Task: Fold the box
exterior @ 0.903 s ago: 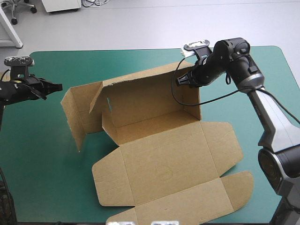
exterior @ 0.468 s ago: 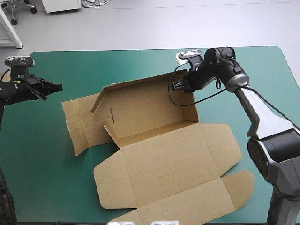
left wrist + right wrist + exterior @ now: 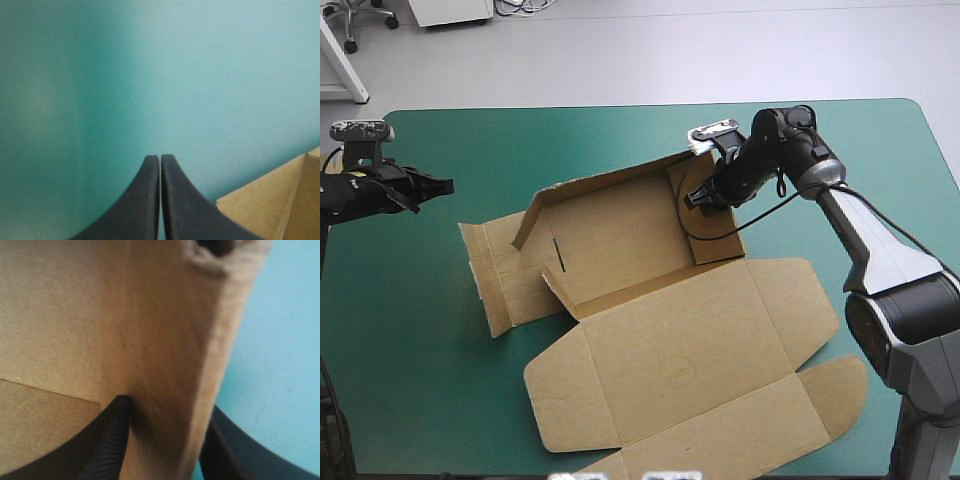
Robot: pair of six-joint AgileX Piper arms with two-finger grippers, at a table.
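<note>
Teal-green table cover (image 3: 420, 380); far corners rounded.

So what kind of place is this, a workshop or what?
Probably a robotics lab bench: a table with a teal-green cover, a partly folded brown box lying on it, the right pincer opening around one raised wall, and the left pincer shut over bare cover.

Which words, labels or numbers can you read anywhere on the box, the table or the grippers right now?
None can be read in any view.
The box is plain brown board with only creases and cut slots, no print or label.
The teal-green cover carries no marking.
The right gripper, opening around the box's right wall, and the left gripper, over bare cover, show no lettering.
</note>
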